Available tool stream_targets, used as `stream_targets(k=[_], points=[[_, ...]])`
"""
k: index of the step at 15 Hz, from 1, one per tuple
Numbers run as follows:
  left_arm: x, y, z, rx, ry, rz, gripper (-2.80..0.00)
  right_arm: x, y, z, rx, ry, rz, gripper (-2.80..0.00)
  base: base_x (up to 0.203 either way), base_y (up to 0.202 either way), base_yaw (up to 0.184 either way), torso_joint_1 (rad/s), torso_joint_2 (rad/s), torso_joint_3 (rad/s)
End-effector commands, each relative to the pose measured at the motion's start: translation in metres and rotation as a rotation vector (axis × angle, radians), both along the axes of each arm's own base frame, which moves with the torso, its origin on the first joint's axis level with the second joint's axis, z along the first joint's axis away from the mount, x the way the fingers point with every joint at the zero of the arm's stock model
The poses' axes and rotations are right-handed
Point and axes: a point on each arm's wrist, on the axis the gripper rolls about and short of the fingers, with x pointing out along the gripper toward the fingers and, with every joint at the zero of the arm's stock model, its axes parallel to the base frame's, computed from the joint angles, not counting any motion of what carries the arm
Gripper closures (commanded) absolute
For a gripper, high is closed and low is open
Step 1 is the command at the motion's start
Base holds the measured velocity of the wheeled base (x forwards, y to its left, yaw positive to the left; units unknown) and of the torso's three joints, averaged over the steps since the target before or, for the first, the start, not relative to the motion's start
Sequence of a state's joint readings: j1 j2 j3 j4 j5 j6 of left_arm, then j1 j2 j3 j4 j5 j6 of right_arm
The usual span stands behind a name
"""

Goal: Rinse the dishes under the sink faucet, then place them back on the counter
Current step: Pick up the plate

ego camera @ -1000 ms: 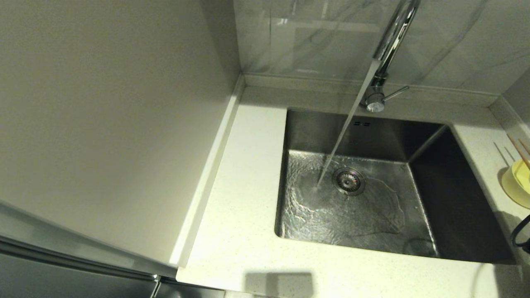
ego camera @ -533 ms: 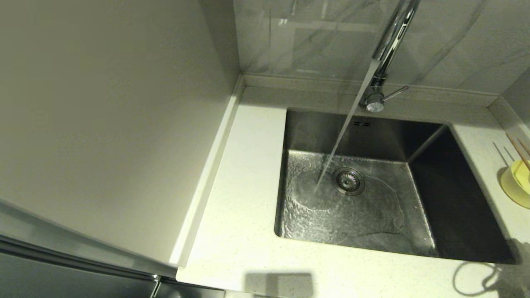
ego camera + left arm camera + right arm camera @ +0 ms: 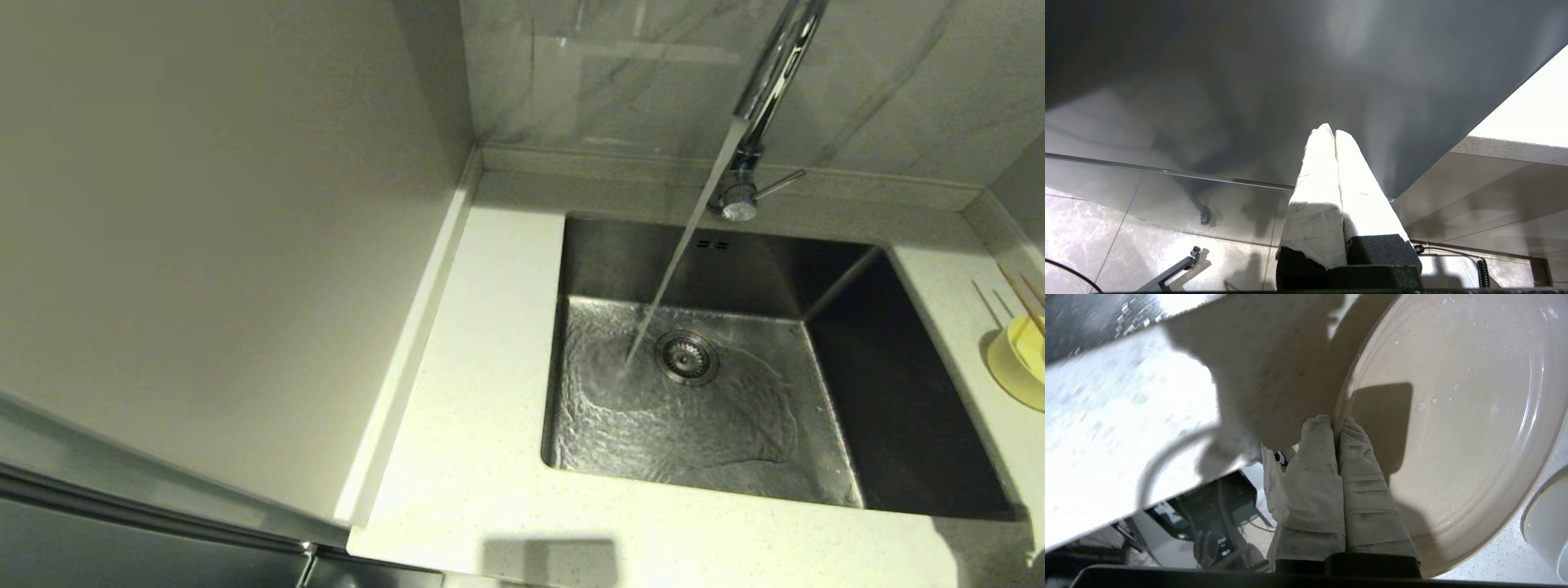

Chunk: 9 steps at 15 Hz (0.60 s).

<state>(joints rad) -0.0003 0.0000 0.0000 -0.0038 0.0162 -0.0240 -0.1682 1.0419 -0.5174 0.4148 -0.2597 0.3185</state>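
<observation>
The cream-white plate (image 3: pixel 1453 416), dotted with water drops, fills the right wrist view above the speckled counter (image 3: pixel 1494 559). My right gripper (image 3: pixel 1337 420) is shut on its rim and is out of the head view. I cannot tell whether the plate rests on the counter. The pale yellow bowl (image 3: pixel 1020 359) stands on the counter (image 3: pixel 473 408) at the far right, with wooden chopsticks (image 3: pixel 1022 298) leaning in it. The chrome sink faucet (image 3: pixel 775 65) pours a water stream (image 3: pixel 678 253) into the sink (image 3: pixel 898 392). My left gripper (image 3: pixel 1331 132) is shut and empty, parked low before a dark cabinet front.
A round steel drain strainer (image 3: pixel 687 357) sits in the wet sink floor. A tall pale panel (image 3: pixel 204 245) walls off the counter's left side. Marble wall tiles (image 3: pixel 612 73) back the sink. A pale rounded bowl rim (image 3: pixel 1545 522) lies beside the plate.
The black cable of my right arm, seen at the head view's right edge a second ago, has left that view, and its shadow has gone too. Water keeps running.
</observation>
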Motion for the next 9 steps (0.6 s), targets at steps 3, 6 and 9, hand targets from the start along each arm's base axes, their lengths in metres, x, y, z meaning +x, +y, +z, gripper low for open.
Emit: stream_targets(k=[3,6,9], points=[[0.000,0.000,0.000,-0.001,-0.002,0.001,0.00,-0.006,0.019,0.010,-0.008,-0.066,0.199,0.00,0.000,0.000,0.000,0.000,0.00,0.000],[0.000,0.000,0.000,-0.001,-0.002,0.001,0.00,-0.005,0.041,0.023,0.000,-0.069,0.435,0.00,0.000,0.000,0.000,0.000,0.00,0.000],[0.000,0.000,0.000,-0.001,-0.002,0.001,0.00,0.000,0.069,0.046,-0.005,-0.107,0.704,0.00,0.000,0.000,0.000,0.000,0.00,0.000]])
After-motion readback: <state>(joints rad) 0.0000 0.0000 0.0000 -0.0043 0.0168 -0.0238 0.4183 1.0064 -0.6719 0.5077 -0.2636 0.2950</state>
